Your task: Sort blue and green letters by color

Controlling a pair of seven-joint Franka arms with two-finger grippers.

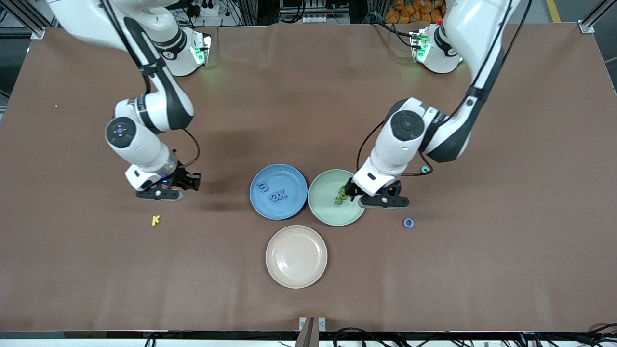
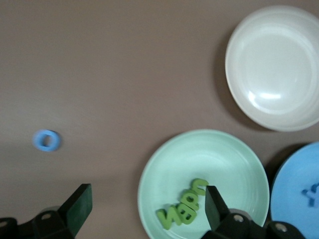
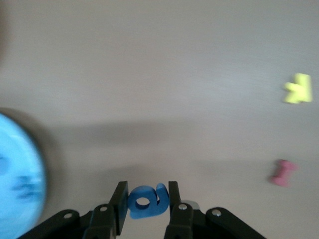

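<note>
The green plate [image 1: 324, 212] served as the landmark. The left gripper [image 2: 144, 209] hung over its edge toward the left arm's end, fingers wide apart and holding nothing. Green letters [image 2: 183, 209] lay in a cluster on that plate, under the gripper. The blue plate [image 1: 278, 191] touched the green plate on the side toward the right arm's end and carried blue letters [image 1: 272, 191]. A cream plate [image 1: 296, 256] sat nearer the camera, bare. A blue ring letter [image 1: 409, 222] lay on the table near the green plate, toward the left arm's end. Well away toward the right arm's end, the right gripper [image 3: 145, 201] was clamped on a blue letter [image 3: 146, 201] above the table, with a yellow K [image 1: 155, 220] and a red letter [image 3: 282, 173] on the table nearby.
</note>
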